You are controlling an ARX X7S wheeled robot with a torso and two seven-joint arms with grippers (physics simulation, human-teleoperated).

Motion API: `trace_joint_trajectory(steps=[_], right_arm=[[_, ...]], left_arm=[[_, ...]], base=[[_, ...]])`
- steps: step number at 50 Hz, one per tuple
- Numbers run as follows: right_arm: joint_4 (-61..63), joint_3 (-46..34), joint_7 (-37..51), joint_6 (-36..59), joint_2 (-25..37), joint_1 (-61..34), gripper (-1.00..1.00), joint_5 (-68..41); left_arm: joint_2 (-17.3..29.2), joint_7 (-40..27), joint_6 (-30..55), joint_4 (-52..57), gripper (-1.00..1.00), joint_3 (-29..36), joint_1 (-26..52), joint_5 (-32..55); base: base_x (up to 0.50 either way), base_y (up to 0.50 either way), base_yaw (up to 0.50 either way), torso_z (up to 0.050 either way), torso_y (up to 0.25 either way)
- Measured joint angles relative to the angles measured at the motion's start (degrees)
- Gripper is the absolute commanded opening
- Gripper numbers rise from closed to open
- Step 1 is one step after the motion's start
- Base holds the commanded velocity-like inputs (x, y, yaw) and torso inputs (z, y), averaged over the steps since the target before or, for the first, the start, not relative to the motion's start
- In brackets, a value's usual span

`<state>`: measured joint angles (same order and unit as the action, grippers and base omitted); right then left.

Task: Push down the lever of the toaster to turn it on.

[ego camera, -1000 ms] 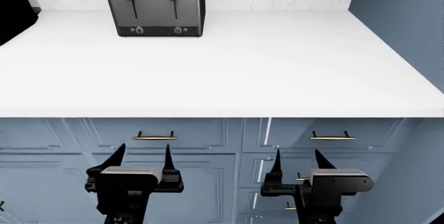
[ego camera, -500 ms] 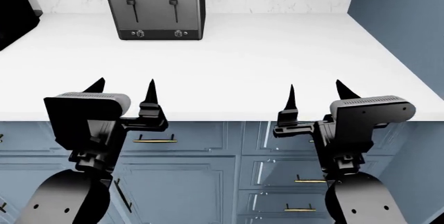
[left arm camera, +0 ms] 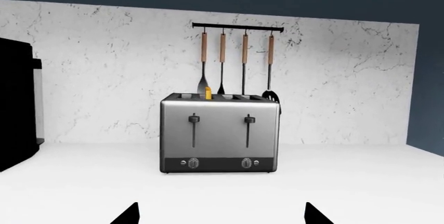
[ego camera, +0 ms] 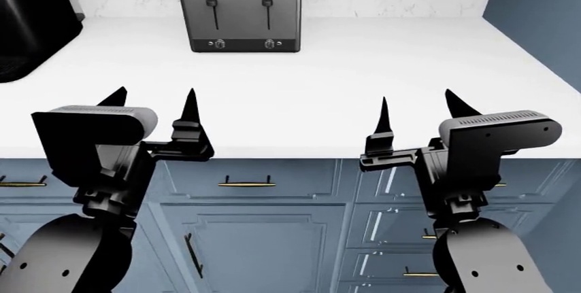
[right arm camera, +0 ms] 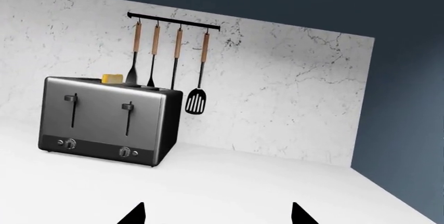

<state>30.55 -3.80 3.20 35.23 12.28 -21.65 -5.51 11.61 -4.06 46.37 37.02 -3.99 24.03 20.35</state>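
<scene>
Both arms are matte black throughout. Each ends in a boxy wrist housing with rounded corners, its top face a lighter grey panel scored with fine ribbing. The left gripper [ego camera: 152, 107] and the right gripper [ego camera: 418, 113] carry the same fingers — thin black blades tapering to sharp points, like slim triangular fins. A stepped black bracket joins each inner finger to its housing. Below the housings come narrower, knuckled joint segments, then broad rounded black links with a few small pale dots — possibly screws — on their surfaces.
</scene>
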Motion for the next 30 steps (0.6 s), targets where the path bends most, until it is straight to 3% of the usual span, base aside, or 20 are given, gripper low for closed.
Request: trace_joint_trajectory(steps=[30], right_arm=[[1.02,-0.23,1.05,0.97,0.33,0.52,1.00,-1.21]], left_arm=[[0.61,-1.03,0.60,1.70,1.00,-0.69,-0.47,2.05]], base=[[0.30,0.00,0.00,0.000,0.000]])
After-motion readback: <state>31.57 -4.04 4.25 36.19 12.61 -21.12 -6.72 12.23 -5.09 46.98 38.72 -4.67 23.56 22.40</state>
